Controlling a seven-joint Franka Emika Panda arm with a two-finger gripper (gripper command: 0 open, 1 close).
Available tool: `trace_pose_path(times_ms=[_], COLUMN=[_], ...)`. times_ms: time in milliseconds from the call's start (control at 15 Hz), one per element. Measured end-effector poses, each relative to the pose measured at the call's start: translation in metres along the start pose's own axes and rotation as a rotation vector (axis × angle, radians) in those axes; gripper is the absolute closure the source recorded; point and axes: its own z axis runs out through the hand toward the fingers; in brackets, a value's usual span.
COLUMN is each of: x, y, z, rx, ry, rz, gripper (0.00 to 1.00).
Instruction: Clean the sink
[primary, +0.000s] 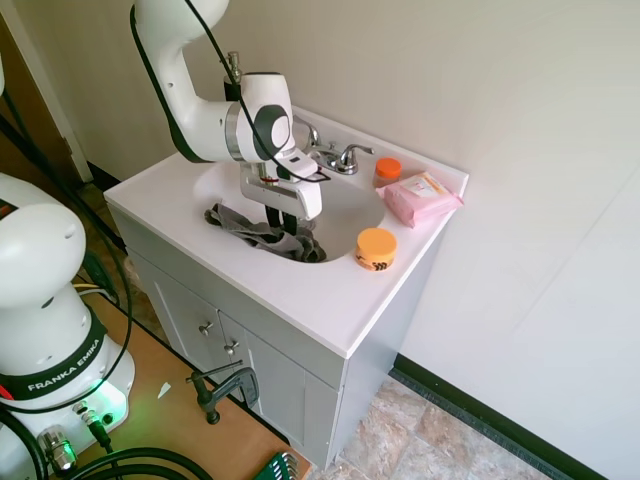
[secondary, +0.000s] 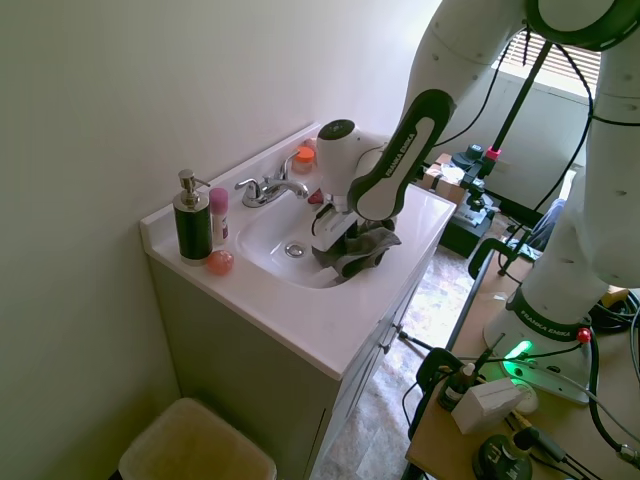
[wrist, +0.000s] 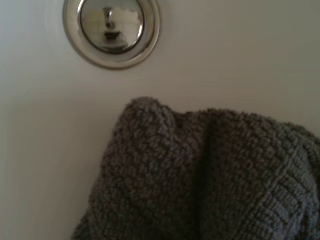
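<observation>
A white vanity fills the corner of the room, and its sink (primary: 345, 215) is where we have our arm lowered. The oval basin sits in the middle of the counter, chrome faucet (secondary: 268, 187) at the wall side, round metal drain (wrist: 112, 29) at the bottom. We press a gray knitted cloth (primary: 262, 236) against the basin's near slope, short of the drain, with our gripper (primary: 287, 235) down on the bunched fabric; whether the fingers clamp it we cannot tell. We judge the wiping step to be in hand. The next move calls for dragging the cloth across the bowl toward the drain, with steady downward pressure. An orange jar (primary: 376, 248) and a pink wipes pack (primary: 421, 196) sit on the rim.
</observation>
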Motion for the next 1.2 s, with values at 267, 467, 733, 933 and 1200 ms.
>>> trace_pose_path(times_ms=[267,467,733,933,1200], x=[0.025,0.044,0.05,0.049,0.039], y=[0.001,0.006,0.01,0.023,0.041], z=[0.01,0.014,0.016,0.016,0.014], rx=[-0.005,0.02,0.074,0.151,0.232], ry=[0.142,0.214,0.262,0.282,0.262], rz=[-0.051,-0.08,-0.093,-0.06,0.009], gripper=[1.0,1.0,1.0,1.0,1.0])
